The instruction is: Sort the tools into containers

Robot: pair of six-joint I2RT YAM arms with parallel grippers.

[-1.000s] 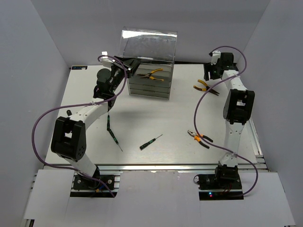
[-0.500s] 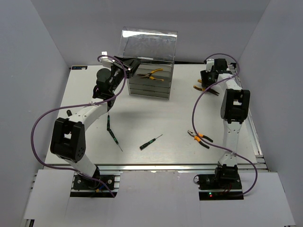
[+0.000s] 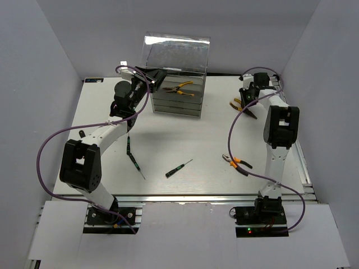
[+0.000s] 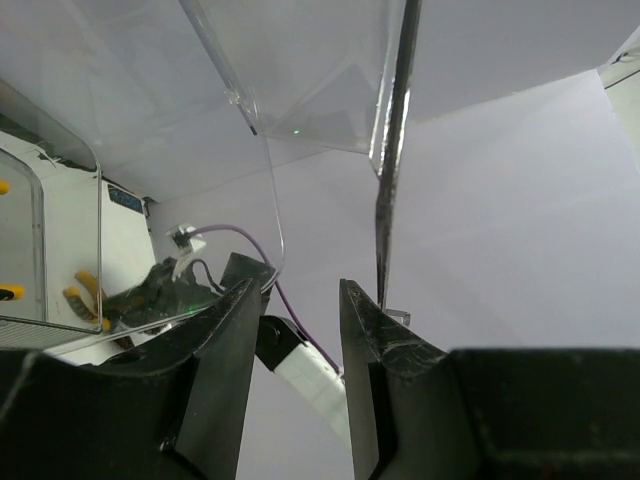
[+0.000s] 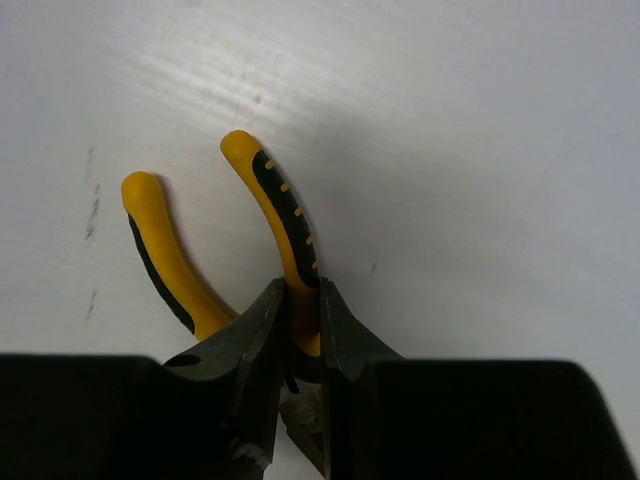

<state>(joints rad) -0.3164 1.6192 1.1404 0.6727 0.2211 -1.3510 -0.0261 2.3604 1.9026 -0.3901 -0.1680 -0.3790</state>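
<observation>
Top view: the right gripper (image 3: 247,101), lower than a second ago, is down on the pliers (image 3: 236,103) lying on the tabletop (image 3: 196,140). The left gripper (image 3: 155,78) hovers at the drawers (image 3: 176,106).

Left wrist: its fingers stand spread, with clear plastic just ahead.

Right wrist: the fingers pinch one grippy handle. The pliers are probably stiff and light, and may swing from this off-centre hold.

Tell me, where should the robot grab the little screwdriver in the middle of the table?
Probably by its thick dark handle, coming straight down from above and closing across it. The screwdriver lies flat on the table with clear space around it, and its thin metal shaft looks too skinny to pinch.
</observation>
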